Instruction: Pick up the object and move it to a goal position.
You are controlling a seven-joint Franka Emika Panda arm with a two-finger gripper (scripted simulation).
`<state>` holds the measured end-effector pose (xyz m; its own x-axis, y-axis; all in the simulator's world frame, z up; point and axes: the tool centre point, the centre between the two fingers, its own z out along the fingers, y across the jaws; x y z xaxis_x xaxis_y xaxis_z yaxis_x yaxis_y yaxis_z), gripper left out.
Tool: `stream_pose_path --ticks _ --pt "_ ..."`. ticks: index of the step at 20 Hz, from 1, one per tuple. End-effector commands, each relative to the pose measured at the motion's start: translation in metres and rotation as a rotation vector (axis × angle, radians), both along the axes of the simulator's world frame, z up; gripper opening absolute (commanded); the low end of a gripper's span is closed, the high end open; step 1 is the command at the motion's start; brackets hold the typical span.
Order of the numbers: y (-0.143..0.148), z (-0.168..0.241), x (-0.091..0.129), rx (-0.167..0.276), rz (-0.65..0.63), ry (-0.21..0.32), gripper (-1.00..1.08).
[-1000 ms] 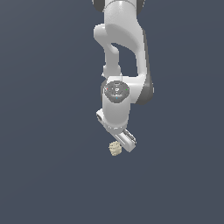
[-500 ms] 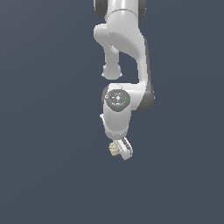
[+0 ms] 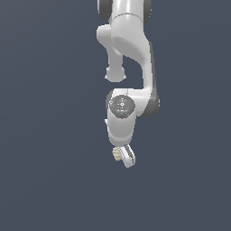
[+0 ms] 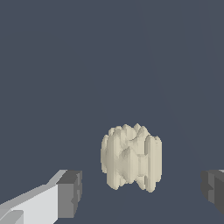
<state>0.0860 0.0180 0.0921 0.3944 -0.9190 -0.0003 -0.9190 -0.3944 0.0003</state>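
Observation:
The object [image 3: 117, 154] is a small pale beige, ridged, knobbly lump, sitting just at the exterior view's left of the white finger. In the wrist view the object [image 4: 131, 157] stands upright between my two dark finger pads [image 4: 70, 194], with a clear gap on each side. My gripper [image 3: 123, 158] is open and hangs down from the arm, level with the object; it also shows in the wrist view [image 4: 142, 193]. The pads do not touch the object.
A plain dark grey-blue ground [image 3: 49, 180] fills both views. The white arm [image 3: 131, 40] comes down from the top of the exterior view. Nothing else shows.
The hand has come down and turned at the wrist, so its fingers now sit level with the object. The object has not moved.

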Motion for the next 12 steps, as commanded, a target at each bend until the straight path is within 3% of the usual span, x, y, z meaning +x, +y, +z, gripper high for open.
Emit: stream_pose_path --ticks 1,12 --pt "0.0 0.0 0.0 0.0 0.0 0.0 1.0" --pt "0.0 -0.042 -0.001 0.0 -0.005 0.0 1.0"
